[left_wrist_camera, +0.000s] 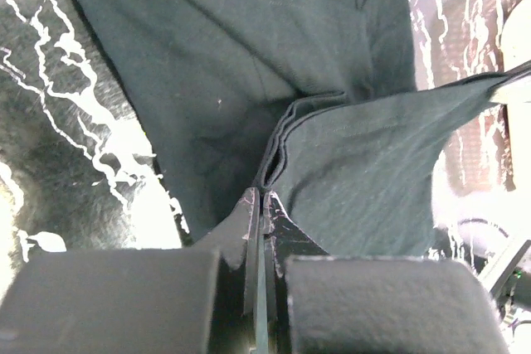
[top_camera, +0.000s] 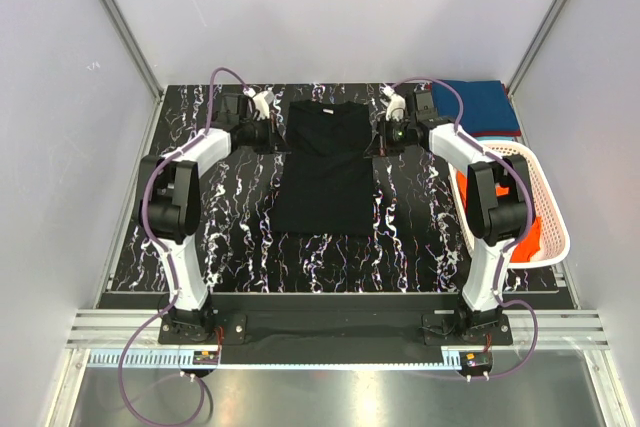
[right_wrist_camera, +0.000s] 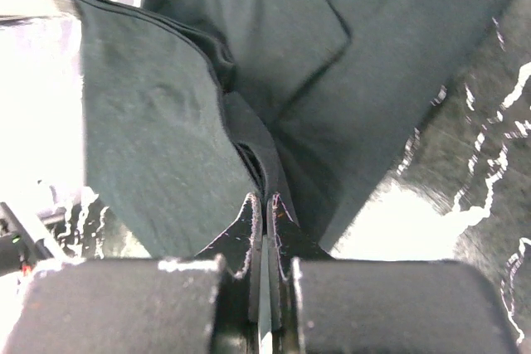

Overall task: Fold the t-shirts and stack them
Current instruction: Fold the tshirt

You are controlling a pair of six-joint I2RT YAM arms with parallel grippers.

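The black t-shirt (top_camera: pixel 325 167) lies in the middle of the table, partly lifted between my grippers, sleeves folded in, collar at the far end. My left gripper (top_camera: pixel 272 133) is shut on its left side edge, and the pinched fold shows in the left wrist view (left_wrist_camera: pixel 278 151) just past the gripper (left_wrist_camera: pixel 262 196). My right gripper (top_camera: pixel 382 137) is shut on the right side edge, with the fold in the right wrist view (right_wrist_camera: pixel 249 151) ahead of the gripper (right_wrist_camera: pixel 264 198). A folded teal-blue t-shirt (top_camera: pixel 480 105) lies at the far right on a dark red one (top_camera: pixel 497 136). The orange t-shirt (top_camera: pixel 530 232) is in the basket.
The white lattice basket (top_camera: pixel 545 197) stands at the right edge of the black marbled table (top_camera: pixel 240 237), close to my right arm. Grey walls enclose the table on three sides.
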